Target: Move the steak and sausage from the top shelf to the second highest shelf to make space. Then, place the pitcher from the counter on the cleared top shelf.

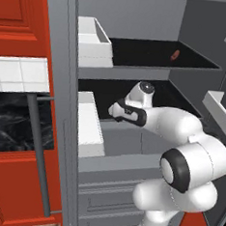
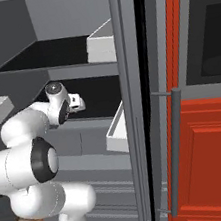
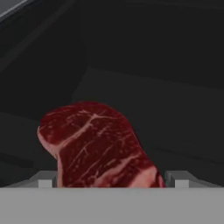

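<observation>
Flanking the steak (image 3: 98,146), the fingers (image 3: 46,180) stand spread wide.

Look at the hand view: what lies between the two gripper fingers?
The steak lies between the fingers of the gripper, which stand wide on either side. Whether they touch it cannot be told.
</observation>
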Robot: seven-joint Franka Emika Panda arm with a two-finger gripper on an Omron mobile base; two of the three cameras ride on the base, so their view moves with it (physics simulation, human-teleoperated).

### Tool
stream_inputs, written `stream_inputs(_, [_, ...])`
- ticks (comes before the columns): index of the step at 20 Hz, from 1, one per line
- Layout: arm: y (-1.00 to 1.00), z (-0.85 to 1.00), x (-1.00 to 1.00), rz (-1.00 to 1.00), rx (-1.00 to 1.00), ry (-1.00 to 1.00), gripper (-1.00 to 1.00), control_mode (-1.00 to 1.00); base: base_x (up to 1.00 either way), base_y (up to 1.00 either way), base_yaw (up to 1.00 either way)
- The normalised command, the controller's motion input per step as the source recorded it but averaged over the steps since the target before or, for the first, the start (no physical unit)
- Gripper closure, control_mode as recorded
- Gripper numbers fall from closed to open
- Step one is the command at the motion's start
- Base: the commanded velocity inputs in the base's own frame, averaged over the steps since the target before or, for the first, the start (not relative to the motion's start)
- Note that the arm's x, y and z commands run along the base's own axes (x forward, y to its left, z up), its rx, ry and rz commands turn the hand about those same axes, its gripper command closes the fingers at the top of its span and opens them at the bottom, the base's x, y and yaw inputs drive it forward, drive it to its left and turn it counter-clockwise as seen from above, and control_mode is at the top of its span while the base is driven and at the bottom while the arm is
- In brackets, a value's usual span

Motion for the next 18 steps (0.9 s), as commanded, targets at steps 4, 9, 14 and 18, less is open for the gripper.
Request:
stream_inputs(4, [0.12,-0.70,1.00,0.00,0.00,0.00,1.00,-1.00,0.00,0.00,0.00])
stream_inputs(9, [0.17,-0.45,0.89,0.00,0.00,-0.02,-1.00,-1.00,0.00,0.00,0.00])
stream_inputs(14, [0.02,-0.10,-0.38,-0.02,-0.04,-0.07,-1.00,-1.00,0.00,0.00,0.00])
stream_inputs(18, [-0.01,0.01,-0.96,-0.08,-0.01,-0.04,-1.00,-1.00,0.00,0.00,0.00])
